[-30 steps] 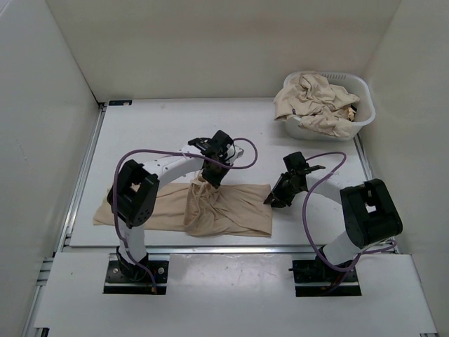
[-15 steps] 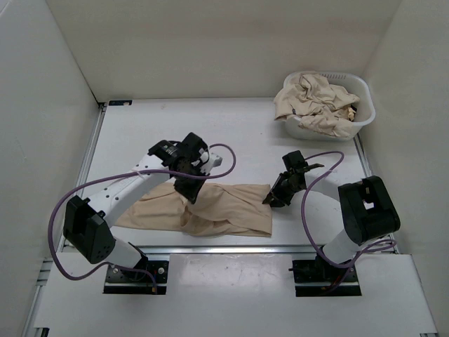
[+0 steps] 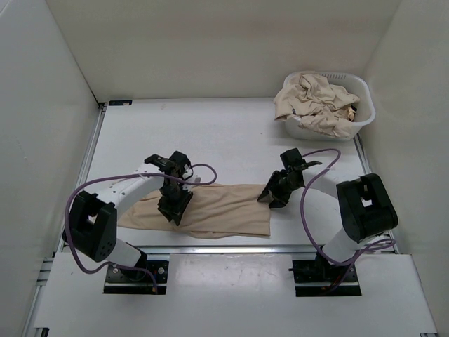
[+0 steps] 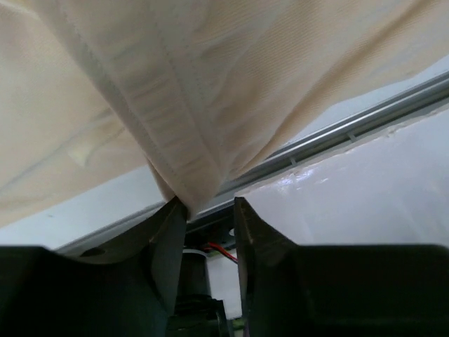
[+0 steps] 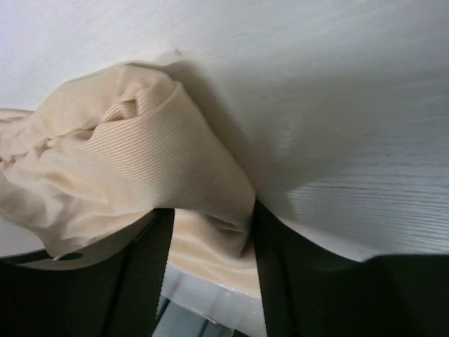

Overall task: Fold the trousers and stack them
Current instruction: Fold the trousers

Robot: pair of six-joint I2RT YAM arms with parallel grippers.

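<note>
Trousers (image 3: 224, 210): one pair lies stretched along the near edge of the table (image 3: 210, 133), running from near the left side to just short of the middle-right; more beige cloth is heaped in the basket (image 3: 361, 116) at the far right corner.
Left gripper (image 3: 174, 205): low over the left half of the pair; the left wrist view shows a seamed fold (image 4: 184, 168) at the left fingertip and a gap between the fingers, so it looks open, not clamped on the cloth.
Right gripper (image 3: 270, 195): at the pair's far right end; the right wrist view shows a bunched wad (image 5: 140, 175) loose between the parted fingers (image 5: 144, 281), so it is not gripping cloth either.
Step, as I judge it: both grippers open at the pair, ahead of a fold.
Risk, slip: the left fingers are open by a thin fold; if they close on only that, a hard pull could drag it free.
Risk, bunching: the right wad is crumpled; if left so, creases get folded in.
Risk, edge: the cloth lies close to the near rail (image 4: 337, 130); a tug toward the bases could trail it off the table.
Risk, skew: uneven pulls would twist the legs, spoiling the stack.
</note>
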